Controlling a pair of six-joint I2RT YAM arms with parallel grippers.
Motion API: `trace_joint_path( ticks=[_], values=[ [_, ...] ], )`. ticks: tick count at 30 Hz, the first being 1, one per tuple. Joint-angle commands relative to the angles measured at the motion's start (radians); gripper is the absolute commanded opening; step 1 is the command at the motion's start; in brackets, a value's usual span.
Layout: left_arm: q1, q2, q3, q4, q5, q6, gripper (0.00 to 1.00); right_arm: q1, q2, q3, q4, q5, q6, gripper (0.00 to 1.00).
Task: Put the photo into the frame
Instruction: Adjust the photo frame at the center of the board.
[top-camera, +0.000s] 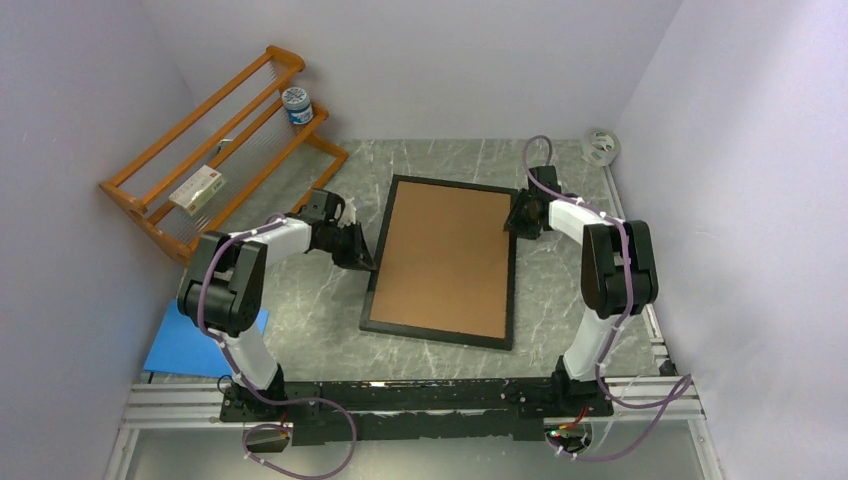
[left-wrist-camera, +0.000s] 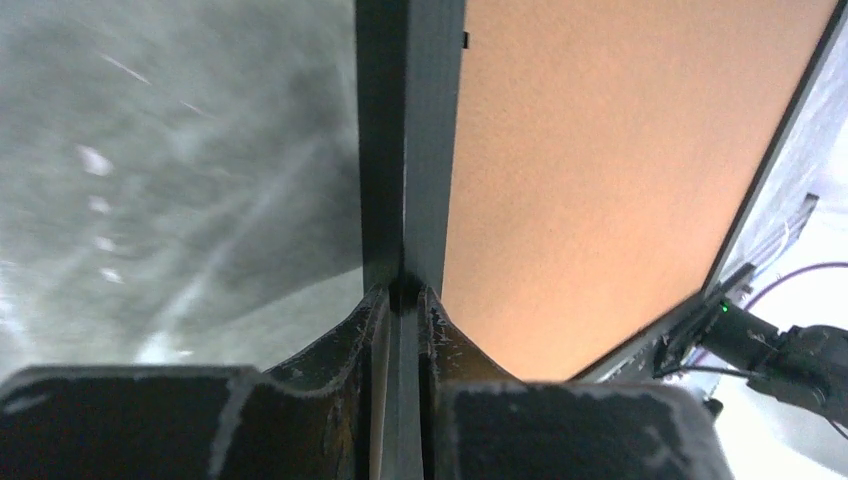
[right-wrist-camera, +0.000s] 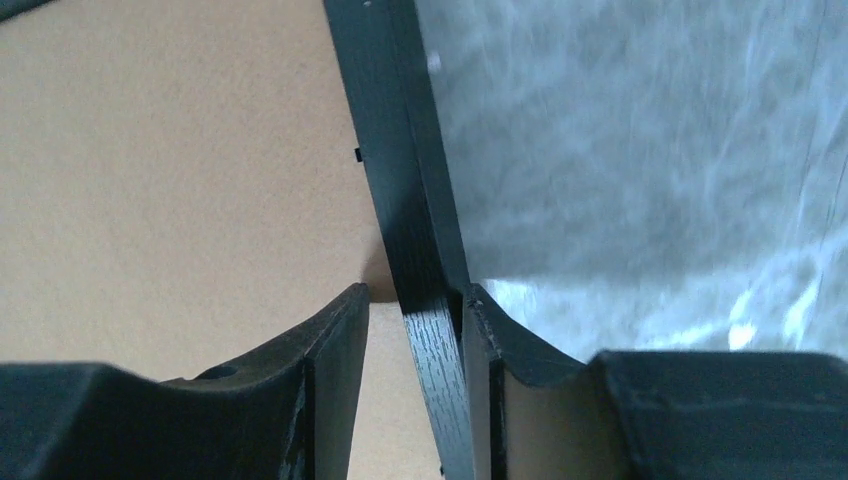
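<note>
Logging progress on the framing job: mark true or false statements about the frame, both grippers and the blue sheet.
1. The brown backing board faces up inside the frame. True.
2. The sunflower photo lies on top of the frame. False: no photo shows in any view.
3. The left gripper pinches the frame's left rail. True.
4. The right gripper hangs clear of the frame. False: its fingers straddle the right rail.
5. The blue sheet lies under the frame. False: it lies on the table beside the left arm.
</note>
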Motion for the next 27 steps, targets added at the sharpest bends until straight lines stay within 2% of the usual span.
trace_joint_path(
  ticks=[1, 5, 9, 13, 17, 21, 24, 27],
  values=[
    [-0.138, 0.050, -0.125, -0.137, 0.065, -0.059, 0.18, 0.031, 0.075, 0.095, 0.106, -0.084, -0.062, 0.38],
    [-0.158, 0.006, -0.163, -0.118, 0.050, -0.085, 0.21, 0.019, 0.052, 0.132, 0.066, -0.048, -0.042, 0.42],
    [-0.159, -0.070, -0.160, -0.131, 0.015, -0.099, 0.29, 0.018, -0.015, 0.177, -0.038, 0.092, 0.041, 0.60],
    [-0.154, -0.149, -0.098, -0.170, -0.029, -0.113, 0.40, 0.021, -0.130, 0.151, -0.057, 0.113, 0.077, 0.66],
    [-0.105, -0.211, -0.045, -0.193, -0.073, -0.138, 0.44, 0.046, -0.216, 0.068, 0.002, -0.062, 0.125, 0.65],
    [-0.016, -0.247, -0.013, -0.165, -0.040, -0.170, 0.52, 0.121, -0.241, -0.055, 0.180, -0.278, 0.248, 0.55],
    [0.031, -0.210, 0.026, -0.122, 0.014, -0.184, 0.61, 0.220, -0.204, -0.095, 0.315, -0.351, 0.329, 0.44],
    [0.057, -0.112, 0.098, -0.107, 0.058, -0.203, 0.64, 0.321, -0.131, -0.079, 0.433, -0.420, 0.387, 0.37]
  ],
)
